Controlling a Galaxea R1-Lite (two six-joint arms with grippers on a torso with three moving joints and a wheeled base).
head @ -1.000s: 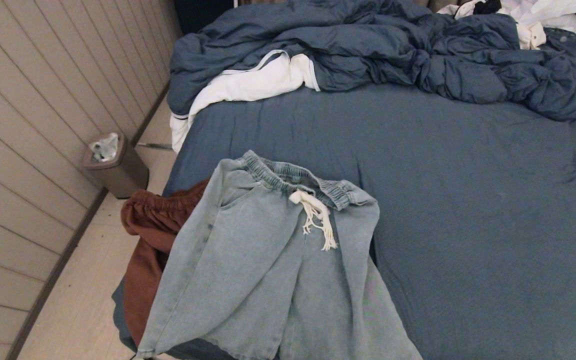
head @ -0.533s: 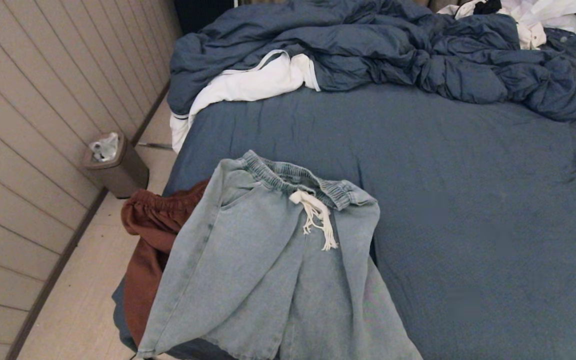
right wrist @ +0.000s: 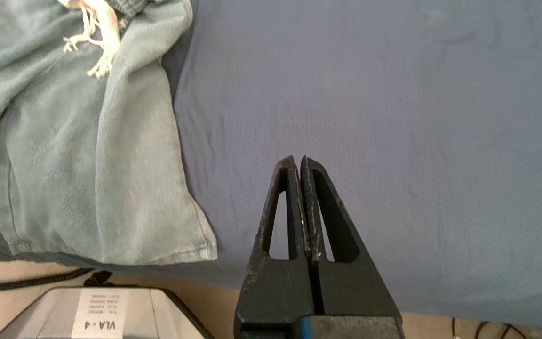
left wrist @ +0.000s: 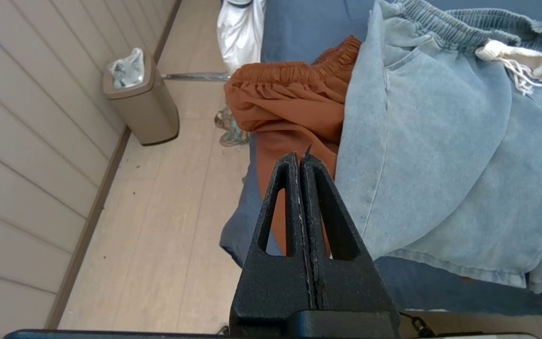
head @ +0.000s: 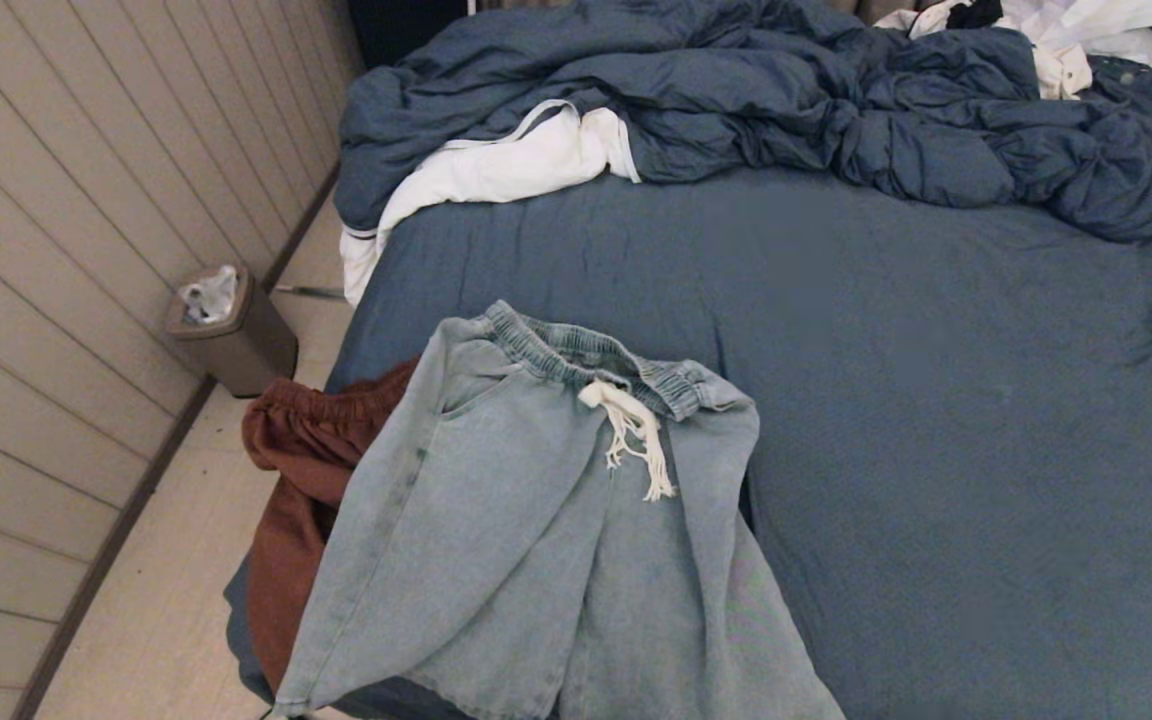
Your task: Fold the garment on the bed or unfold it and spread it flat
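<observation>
A pair of light blue denim shorts (head: 546,540) with an elastic waist and a white drawstring (head: 631,430) lies spread on the near left corner of the bed (head: 936,420), hems just short of the front edge. My left gripper (left wrist: 300,157) is shut and empty, held above the bed's corner beside the shorts (left wrist: 440,150). My right gripper (right wrist: 298,160) is shut and empty too, over bare sheet to the right of the shorts' hem (right wrist: 111,188). Neither arm shows in the head view.
A rust-brown garment (head: 301,470) lies partly under the shorts at the bed's left edge. A rumpled dark blue duvet (head: 786,100) with white lining covers the far end. A small bin (head: 231,335) stands on the floor by the panelled wall.
</observation>
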